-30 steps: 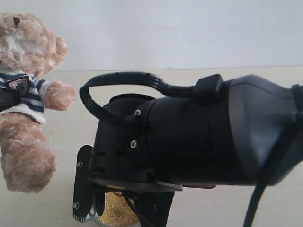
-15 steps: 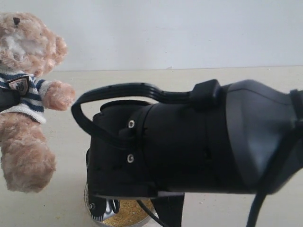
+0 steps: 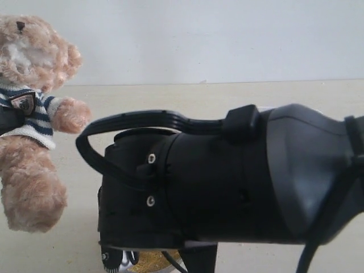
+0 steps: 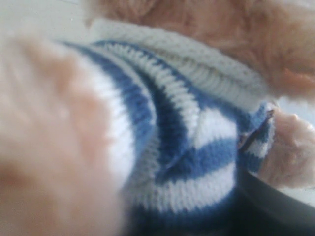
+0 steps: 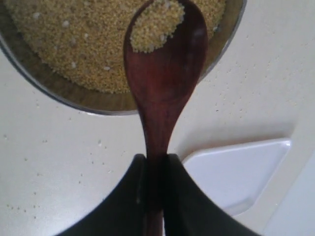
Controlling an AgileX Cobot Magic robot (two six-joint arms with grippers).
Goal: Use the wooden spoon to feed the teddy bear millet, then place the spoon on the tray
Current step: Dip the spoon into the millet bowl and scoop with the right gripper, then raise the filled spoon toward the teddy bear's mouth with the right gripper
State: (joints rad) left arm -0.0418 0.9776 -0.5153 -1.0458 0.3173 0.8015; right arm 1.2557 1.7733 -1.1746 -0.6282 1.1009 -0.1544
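While the teddy bear (image 3: 34, 114) is gripped at its striped shirt by the left fingers (image 4: 275, 206), the wooden spoon (image 5: 165, 83) is pinched by its handle between the right fingers (image 5: 123, 206). Its long axis is pointed straight away from them, with millet (image 5: 155, 24) carried in the scoop above the metal bowl (image 5: 49, 86). The tray (image 5: 241, 172) is seen nearby on the table (image 5: 64, 162).

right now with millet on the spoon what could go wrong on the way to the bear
1. The millet heaps at the very tip of the wooden spoon; any tilt could spill it beyond the bowl.
2. The right gripper pinches only the thin handle, so the spoon might pivot.
3. The exterior view hides the spoon behind the arm, making the approach to the teddy bear hard to judge.
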